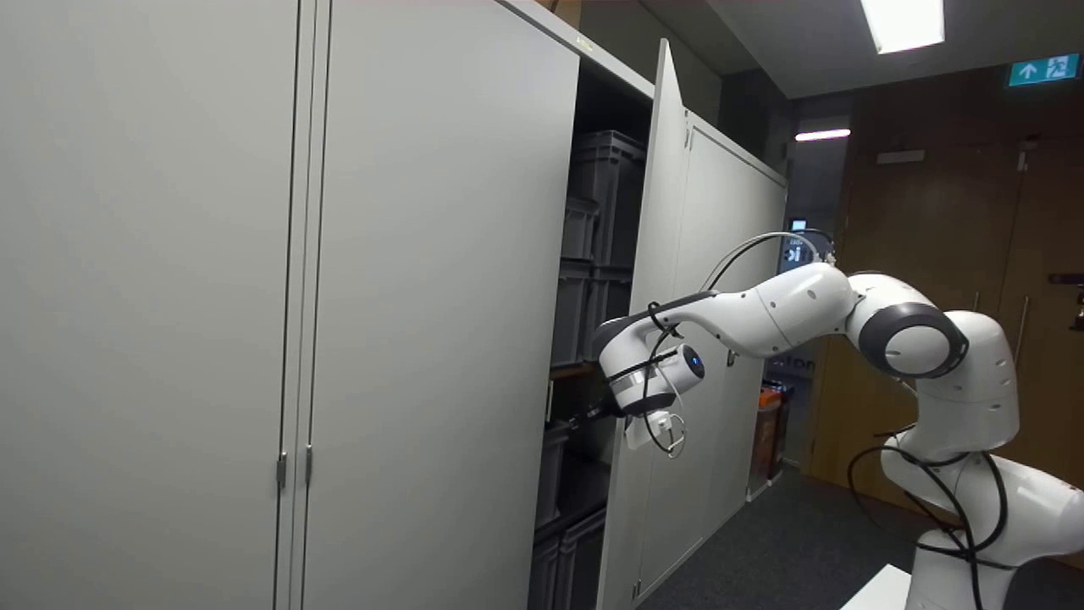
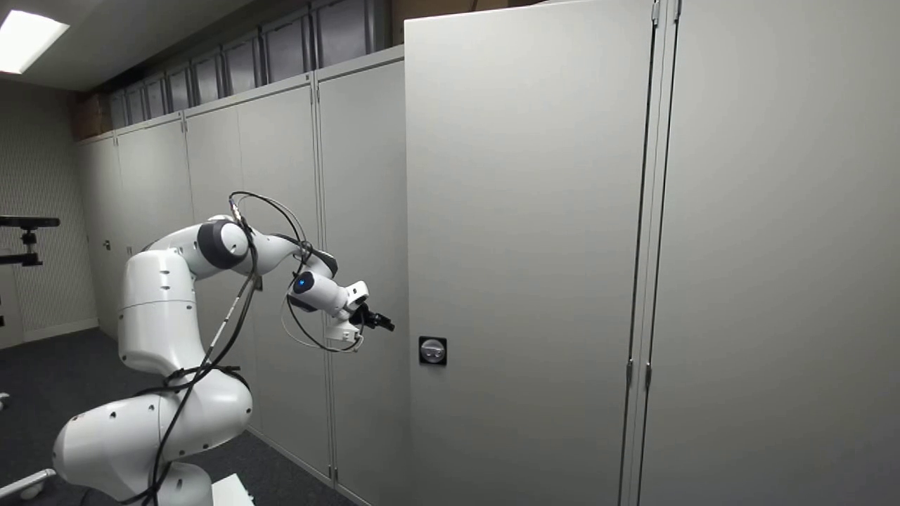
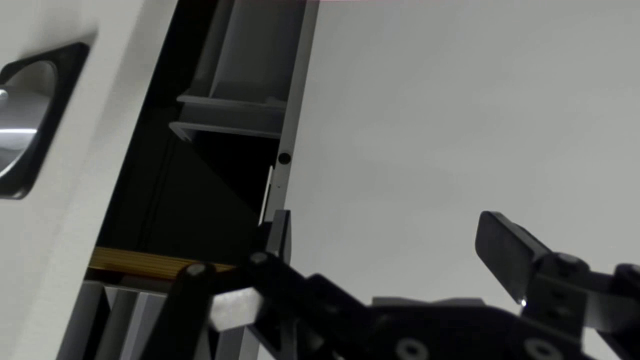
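Grey cabinets (image 2: pixel 214 161) stand in a row, one door (image 2: pixel 527 197) partly open, its twin door (image 1: pixel 440 280) shut, the gripper (image 3: pixel 387 240) wide and empty.

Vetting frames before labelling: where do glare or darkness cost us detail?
Both exterior views: ceiling light blown out to flat white. Wrist view: bright streak across the round handle, cabinet interior near black. In an exterior view, the black pincer nearly merges with that dark interior.
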Controlling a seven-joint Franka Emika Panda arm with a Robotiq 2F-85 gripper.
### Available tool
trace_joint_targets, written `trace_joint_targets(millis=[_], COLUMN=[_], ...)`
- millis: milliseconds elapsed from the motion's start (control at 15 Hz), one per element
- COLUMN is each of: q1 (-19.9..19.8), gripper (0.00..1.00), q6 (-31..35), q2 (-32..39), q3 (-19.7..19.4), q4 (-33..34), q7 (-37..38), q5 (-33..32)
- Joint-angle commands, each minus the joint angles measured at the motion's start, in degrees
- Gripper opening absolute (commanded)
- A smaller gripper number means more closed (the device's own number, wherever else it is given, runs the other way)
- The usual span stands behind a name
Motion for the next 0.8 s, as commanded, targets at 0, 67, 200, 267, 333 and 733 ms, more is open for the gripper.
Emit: trace_joint_targets(millis=[0, 67, 200, 267, 333, 733], q1=[0.76, 1.22, 2.75, 3.71, 4.76, 8.91], gripper=[1.00, 1.00, 1.00, 1.00, 1.00, 1.00], q6=[0.16, 0.15, 0.16, 0.16, 0.15, 0.14], q2=[-5.45, -6.61, -8.95, -10.26, -11.58, -18.54], q3=[-3.50, -4.46, -7.02, -8.60, -10.31, -18.38], q4=[4.32, 4.80, 5.78, 6.17, 6.45, 7.83], q7=[-0.71, -0.83, -0.94, -0.89, -1.02, -1.77], q5=[4.35, 5.17, 6.82, 7.71, 8.68, 14.87])
